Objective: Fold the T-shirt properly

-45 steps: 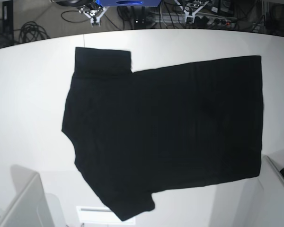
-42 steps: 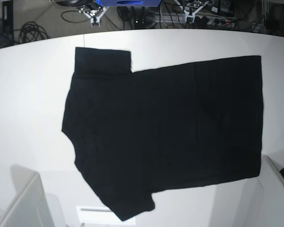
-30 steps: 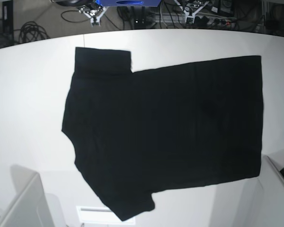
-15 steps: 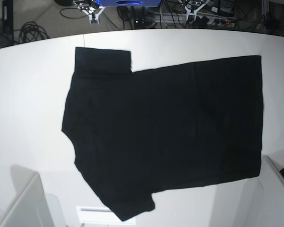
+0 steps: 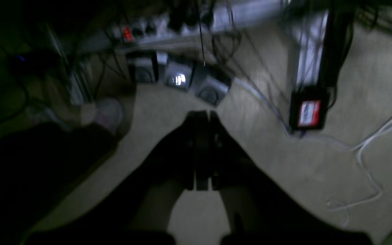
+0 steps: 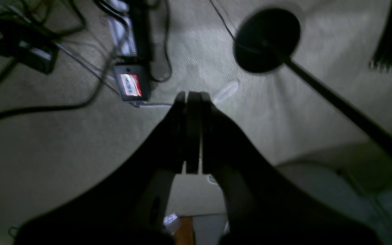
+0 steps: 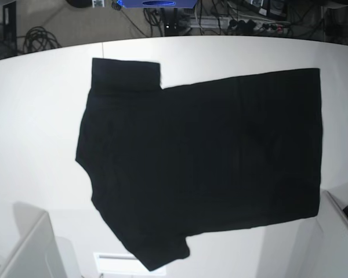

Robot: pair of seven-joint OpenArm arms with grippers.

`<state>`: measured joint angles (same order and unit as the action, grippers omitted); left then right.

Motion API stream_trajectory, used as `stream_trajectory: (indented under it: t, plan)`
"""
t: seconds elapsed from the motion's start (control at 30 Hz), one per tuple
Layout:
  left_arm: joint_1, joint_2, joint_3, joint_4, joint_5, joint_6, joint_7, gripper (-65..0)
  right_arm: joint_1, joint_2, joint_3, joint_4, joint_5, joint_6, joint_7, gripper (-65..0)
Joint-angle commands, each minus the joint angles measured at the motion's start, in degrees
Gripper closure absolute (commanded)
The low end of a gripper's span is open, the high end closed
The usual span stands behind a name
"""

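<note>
While viewed from the base camera, nearest edge first: pale box corners noted at the lower left and lower right of the white table. Black T-shirt found spread flat across the table's middle, plain side up, no print visible. Near sleeve lying toward the front edge, far sleeve toward the back edge, straight hem along the view's right side. No arm over the table. Beyond the table's far edge: cables on the floor and a blue unit.

Left wrist view, dim and blurred: left gripper hanging above carpeted floor, jaws pressed together, nothing between them. Farther off: a black box with a red-and-white label, a white cord, a power strip.

Right wrist view, likewise dark: right gripper above carpet, jaws pressed together and empty. Farther off: a labelled black box, a round black stand base with a pole running to the right.
</note>
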<state>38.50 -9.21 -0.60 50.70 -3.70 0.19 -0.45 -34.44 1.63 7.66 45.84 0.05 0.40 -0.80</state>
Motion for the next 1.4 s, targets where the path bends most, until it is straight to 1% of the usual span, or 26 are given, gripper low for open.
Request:
stream_trajectory:
  t: [0.0,0.1,0.17,0.27,0.33,0.4,0.53,0.6,0.73,0.8,0.87,0.93,0.97,1.03,1.07,1.17,1.23,1.27,1.3,1.37]
  plan:
    - [3.56,-1.64,0.03,2.27,-1.97,0.21,0.05,0.0,-2.36,0.44,1.26,2.37,0.08,-0.36,0.49,0.0]
    - [8.84,-3.93,0.03,10.01,-9.44,0.21,0.05,0.0,-7.19,0.44,3.46,10.02,0.08,-0.36,0.49,0.0]
    - [12.36,-5.78,0.03,15.19,-12.95,0.21,-0.04,0.0,-10.18,0.26,4.87,15.56,0.08,-0.36,0.4,0.0]
    - [17.72,-8.15,0.03,24.6,-16.03,0.21,-0.04,0.0,-14.4,-1.32,7.68,25.41,0.08,-0.36,0.4,0.0]
    - [21.32,-8.94,-1.2,30.84,-16.12,0.21,-0.04,0.0,-16.51,-2.29,9.09,31.39,0.08,-0.36,0.4,0.0]
    - [24.93,-8.85,-5.07,37.26,-16.03,0.21,-0.04,0.0,-18.36,-3.17,10.76,37.45,0.08,-0.36,0.4,0.0]
    - [30.11,-8.24,-12.1,47.37,-16.12,0.21,-0.04,0.0,-19.41,-3.52,12.16,46.77,0.08,-0.36,-1.09,0.0]
    - [30.91,-6.83,-15.44,51.85,-16.12,0.21,-0.04,0.0,-18.71,-3.52,12.51,50.64,0.08,-0.36,-2.24,0.0]
    - [29.59,-2.61,-22.3,59.24,-16.47,0.21,-0.04,0.0,-16.69,-3.87,11.81,58.81,0.78,-0.36,-2.41,0.0]
    - [28.18,-1.03,-24.76,61.26,-16.03,0.21,0.14,0.0,-15.45,-4.84,10.76,62.51,4.38,-0.36,-2.41,0.0]
    - [26.6,-0.85,-26.34,61.79,-16.03,0.21,0.05,0.0,-14.93,-4.66,9.97,66.46,10.1,-0.27,-2.85,0.0]
    - [24.75,-0.77,-27.31,61.52,-16.03,0.21,0.05,0.0,-13.87,-4.22,8.12,69.28,15.73,-0.1,-6.02,0.0]
    - [24.05,-0.68,-27.93,61.52,-16.03,0.21,0.05,0.0,-13.08,-3.25,7.33,69.89,19.07,1.05,-8.13,0.0]
    - [23.35,-0.68,-28.28,61.61,-16.03,0.12,0.05,0.0,-11.06,-1.32,6.8,69.8,26.98,4.91,-12.08,0.0]
    - [23.08,-0.68,-28.63,61.61,-16.38,0.12,0.05,0.0,-10.09,-0.88,6.98,69.45,31.11,6.67,-14.63,-2.4]
    - [21.59,-0.77,-28.63,61.52,-16.56,0.12,0.05,0.0,-7.19,1.32,9.35,68.13,42.28,12.47,-22.1,-29.1]
    - [20.8,-0.77,-28.63,61.52,-16.56,0.12,0.05,0.0,-4.99,2.11,11.28,66.46,46.41,15.55,-25.36,-41.7]
    - [20.53,-0.85,-28.63,61.52,-16.65,0.12,0.05,0.0,-4.03,2.2,12.43,65.41,47.29,16.17,-26.41,-45.8]
    - [20.36,-0.85,-28.72,61.52,-16.65,0.12,0.05,0.0,-2.97,2.28,13.31,64.35,47.2,16.34,-27.38,-47.7]
    - [19.39,-0.85,-28.81,61.52,-16.73,0.12,0.05,0.0,-1.39,2.28,14.71,62.24,45.97,16.34,-28.17,-48.2]
